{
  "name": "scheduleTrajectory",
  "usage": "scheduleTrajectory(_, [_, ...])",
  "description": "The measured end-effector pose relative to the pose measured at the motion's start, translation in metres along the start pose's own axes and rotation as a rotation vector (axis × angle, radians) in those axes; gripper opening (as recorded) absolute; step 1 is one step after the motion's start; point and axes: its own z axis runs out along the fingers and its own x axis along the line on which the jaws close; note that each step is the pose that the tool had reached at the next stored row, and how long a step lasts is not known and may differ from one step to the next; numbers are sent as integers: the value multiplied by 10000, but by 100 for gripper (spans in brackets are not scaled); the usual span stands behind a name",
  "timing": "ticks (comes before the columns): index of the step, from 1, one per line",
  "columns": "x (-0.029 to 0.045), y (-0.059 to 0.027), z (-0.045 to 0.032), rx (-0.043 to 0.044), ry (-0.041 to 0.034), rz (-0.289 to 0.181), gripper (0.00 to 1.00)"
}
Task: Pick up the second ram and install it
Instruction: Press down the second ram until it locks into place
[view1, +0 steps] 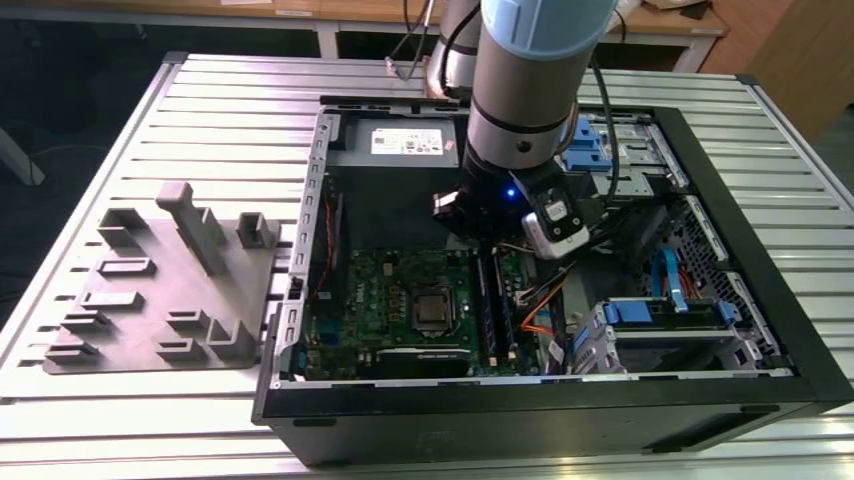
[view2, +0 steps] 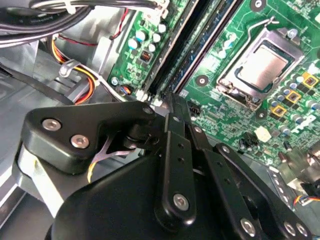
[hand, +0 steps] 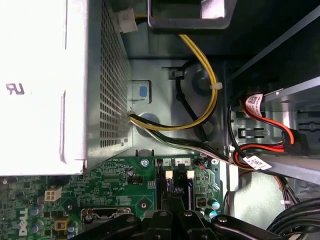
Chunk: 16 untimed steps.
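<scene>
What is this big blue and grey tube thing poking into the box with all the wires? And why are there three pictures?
The tube is a robot arm. The box is an open computer case on a metal table. One picture comes from a camera standing off to the side; two come from cameras riding on the arm's wrist. At the arm's tip is a black gripper, down over the green motherboard, right at its long memory slots. I cannot tell whether it holds a memory stick. A grey holder block lies beside the case.
</scene>
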Motion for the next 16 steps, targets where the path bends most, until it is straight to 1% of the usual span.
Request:
scheduleTrajectory(2, [0,-7,-3,4,1,0,7])
scheduleTrajectory(4, [-1,-33,-3,1,1,0,7])
scheduleTrajectory(16, [-9,-278,-21,2,1,0,7])
